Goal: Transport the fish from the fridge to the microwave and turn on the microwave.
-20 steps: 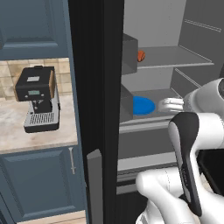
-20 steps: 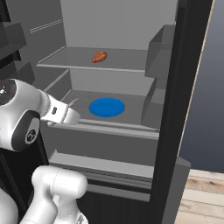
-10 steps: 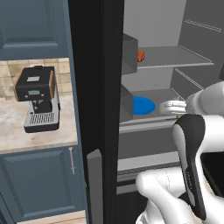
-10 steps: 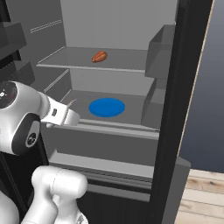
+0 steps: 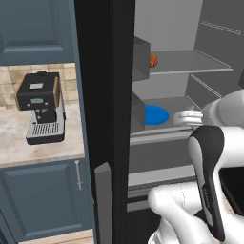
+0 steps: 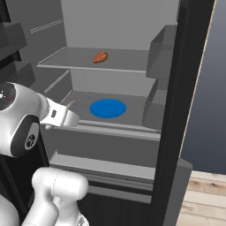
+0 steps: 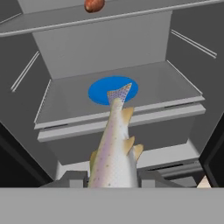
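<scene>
The fish [image 7: 114, 146], pale and speckled, rises between my gripper's [image 7: 112, 178] fingertips, its tail pointing toward the fridge's [image 7: 105, 48] middle shelf. The gripper is shut on it, just in front of that shelf's front edge. From the left base view the gripper [image 5: 183, 117] hangs right of the blue plate, before the open fridge [image 5: 190, 66]. In the right base view the gripper [image 6: 70, 118] sits at the shelf's left front corner of the fridge [image 6: 119, 26]. The microwave is out of view.
A round blue plate [image 6: 107, 108] lies on the middle shelf. A small elongated orange-brown food item rests on the upper shelf. The black fridge door [image 5: 102, 95] stands open at the left; beyond it are a coffee machine [image 5: 40, 107] and dark blue cabinets [image 5: 38, 28].
My hand, with the fish in it, has sunk a little and drawn slightly back from the shelf. The plate and food item have not moved.
</scene>
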Controlling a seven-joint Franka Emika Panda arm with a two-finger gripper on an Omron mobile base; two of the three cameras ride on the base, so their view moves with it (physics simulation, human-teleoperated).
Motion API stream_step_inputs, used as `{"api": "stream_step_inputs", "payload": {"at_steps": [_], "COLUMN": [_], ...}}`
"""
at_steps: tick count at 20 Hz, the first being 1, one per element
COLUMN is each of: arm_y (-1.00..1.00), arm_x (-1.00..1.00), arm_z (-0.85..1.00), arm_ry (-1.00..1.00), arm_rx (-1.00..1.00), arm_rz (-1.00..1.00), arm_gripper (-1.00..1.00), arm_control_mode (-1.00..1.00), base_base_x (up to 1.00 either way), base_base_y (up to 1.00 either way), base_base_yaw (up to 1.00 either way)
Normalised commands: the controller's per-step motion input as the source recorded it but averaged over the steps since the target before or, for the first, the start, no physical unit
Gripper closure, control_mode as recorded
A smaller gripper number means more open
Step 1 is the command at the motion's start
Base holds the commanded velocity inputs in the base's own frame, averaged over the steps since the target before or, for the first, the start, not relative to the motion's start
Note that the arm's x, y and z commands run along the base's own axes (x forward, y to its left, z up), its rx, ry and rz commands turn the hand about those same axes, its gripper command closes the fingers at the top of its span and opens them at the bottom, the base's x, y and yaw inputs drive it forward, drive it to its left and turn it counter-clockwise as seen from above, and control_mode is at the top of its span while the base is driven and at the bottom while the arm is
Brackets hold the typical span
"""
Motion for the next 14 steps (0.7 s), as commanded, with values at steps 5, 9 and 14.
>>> {"api": "stream_step_inputs", "payload": {"at_steps": [5,9,14], "arm_y": [0.07,0.04,0.0], "arm_x": [-0.01,-0.01,0.0], "arm_z": [0.0,0.0,0.0], "arm_ry": [0.0,0.0,0.0], "arm_rx": [-0.02,-0.01,0.0], "arm_rz": [0.01,0.01,0.0], "arm_gripper": [1.0,1.0,1.0], "arm_control_mode": [-1.0,-1.0,1.0], "base_base_x": [0.0,0.0,0.0], "base_base_y": [0.0,0.0,0.0], "base_base_yaw": [0.0,0.0,0.0]}}
